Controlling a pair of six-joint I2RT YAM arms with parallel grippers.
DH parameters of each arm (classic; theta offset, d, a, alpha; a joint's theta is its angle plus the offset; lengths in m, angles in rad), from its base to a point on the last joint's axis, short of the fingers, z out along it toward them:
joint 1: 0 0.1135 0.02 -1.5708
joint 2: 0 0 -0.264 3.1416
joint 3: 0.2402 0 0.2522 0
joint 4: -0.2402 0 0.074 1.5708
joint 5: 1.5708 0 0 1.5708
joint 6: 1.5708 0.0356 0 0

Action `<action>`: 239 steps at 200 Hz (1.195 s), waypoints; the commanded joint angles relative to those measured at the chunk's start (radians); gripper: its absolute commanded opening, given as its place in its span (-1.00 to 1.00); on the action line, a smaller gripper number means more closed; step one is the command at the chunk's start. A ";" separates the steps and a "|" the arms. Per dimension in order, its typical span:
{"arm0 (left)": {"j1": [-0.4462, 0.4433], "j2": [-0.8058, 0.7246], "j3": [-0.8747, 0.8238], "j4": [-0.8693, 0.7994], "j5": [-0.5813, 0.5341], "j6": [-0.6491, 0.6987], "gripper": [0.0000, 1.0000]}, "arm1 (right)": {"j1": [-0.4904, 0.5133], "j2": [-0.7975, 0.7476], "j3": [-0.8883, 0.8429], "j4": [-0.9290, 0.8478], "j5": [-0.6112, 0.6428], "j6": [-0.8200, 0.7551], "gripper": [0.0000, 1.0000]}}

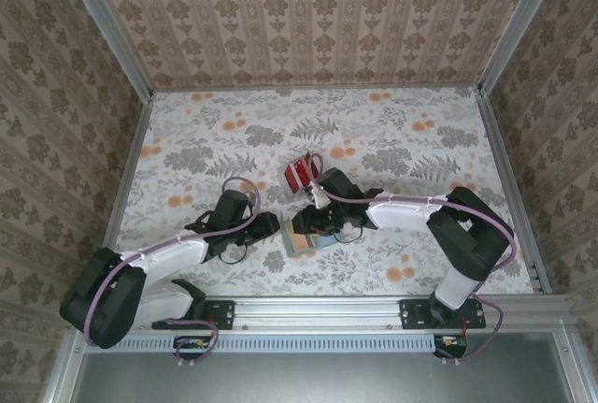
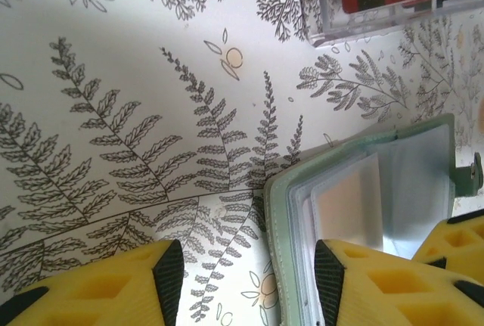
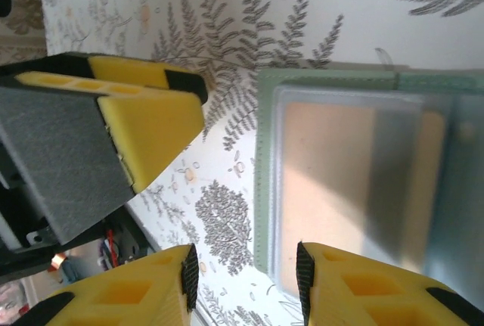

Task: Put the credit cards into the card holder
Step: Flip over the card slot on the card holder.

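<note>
Red credit cards (image 1: 298, 177) stood in a clear tray (image 2: 378, 22) just beyond the open sage-green card holder (image 2: 423, 167) on the floral tabletop (image 1: 402, 132). One beige card appeared pocketed, leaving the rest of the job ahead. The left gripper (image 2: 249, 271) and right gripper (image 3: 246, 267) each straddled a holder edge, jaws parted, gripping nothing.

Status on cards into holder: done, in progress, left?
Done: the card holder lies open on the table with a beige card in a pocket. In hand: left gripper and right gripper hover open at its edge, gripping nothing. Remaining: the other credit cards sit apart in a clear case; no red card shows in the pockets.
</note>
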 commanded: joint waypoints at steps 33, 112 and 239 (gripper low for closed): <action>-0.005 0.069 0.047 -0.010 0.045 0.046 0.06 | -0.001 -0.075 0.054 -0.256 0.264 -0.127 -0.16; -0.018 0.120 0.109 -0.030 0.044 0.078 0.06 | -0.056 -0.080 -0.004 -0.287 0.346 -0.106 -0.16; 0.122 0.179 0.307 -0.156 0.078 0.171 0.15 | -0.187 -0.055 0.366 -0.442 0.380 -0.309 -0.14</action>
